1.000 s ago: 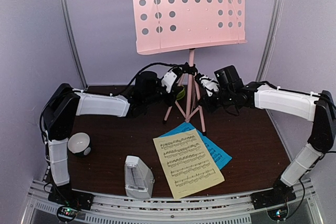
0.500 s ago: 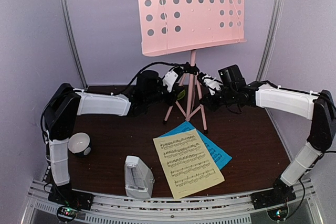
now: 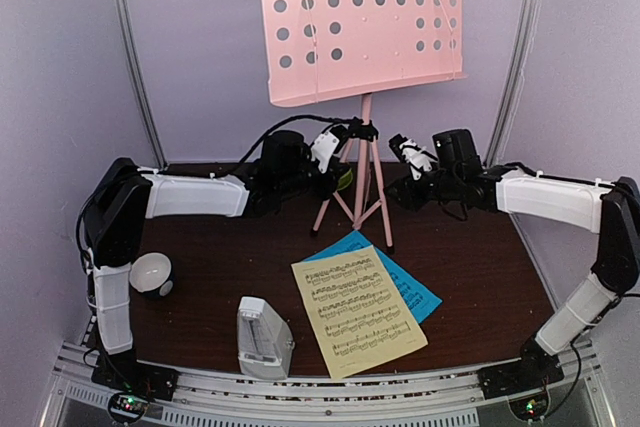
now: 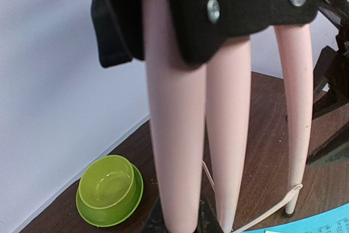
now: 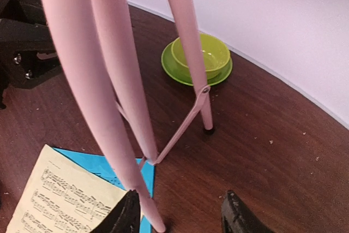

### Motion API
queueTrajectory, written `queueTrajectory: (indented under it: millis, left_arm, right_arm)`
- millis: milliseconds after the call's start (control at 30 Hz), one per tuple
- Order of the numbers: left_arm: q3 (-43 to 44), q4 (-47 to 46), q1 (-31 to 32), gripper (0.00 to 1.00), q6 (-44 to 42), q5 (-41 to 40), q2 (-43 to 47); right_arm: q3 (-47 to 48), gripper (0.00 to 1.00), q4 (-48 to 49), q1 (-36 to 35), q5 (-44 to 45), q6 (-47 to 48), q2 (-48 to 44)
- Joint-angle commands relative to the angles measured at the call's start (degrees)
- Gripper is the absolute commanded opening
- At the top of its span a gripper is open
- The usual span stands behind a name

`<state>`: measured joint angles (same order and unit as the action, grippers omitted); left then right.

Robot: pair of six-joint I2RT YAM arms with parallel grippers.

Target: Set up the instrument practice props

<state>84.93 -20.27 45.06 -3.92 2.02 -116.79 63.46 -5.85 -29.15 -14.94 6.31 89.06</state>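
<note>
The pink music stand stood upright at the back middle of the surface, tripod feet down. The yellow page lay over the blue page out front, and the metronome sat near the front edge.

The left claw looked clamped on one pink tube right under the black hub; in the wrist view the tube filled the gap between its fingers. The right claw was spread wide and holding nothing, just beside the legs but not touching.

Honestly this thing looked like a pain to handle: big perforated panel on a skinny pole, so probably light but top-heavy and keen to tip. The tubes looked smooth and likely slippery. I'd grab low, on the pole or a leg near the hub, never the panel, which would probably flex and swing.
</note>
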Motion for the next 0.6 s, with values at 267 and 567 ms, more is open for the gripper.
queueTrajectory:
  millis: [267,567]
  left_arm:
    - [-1.5,12.5,-2.4,0.17,-1.8,-2.3,0.4]
    - [-2.0,12.4,-2.4,0.25,-3.2,-1.0,0.7]
  right_arm:
    - [-9.7,0.73,9.8,1.7,-6.0,-1.7,-3.4]
    - [-11.0,0.78,14.5,1.4,-9.1,-2.0,2.4]
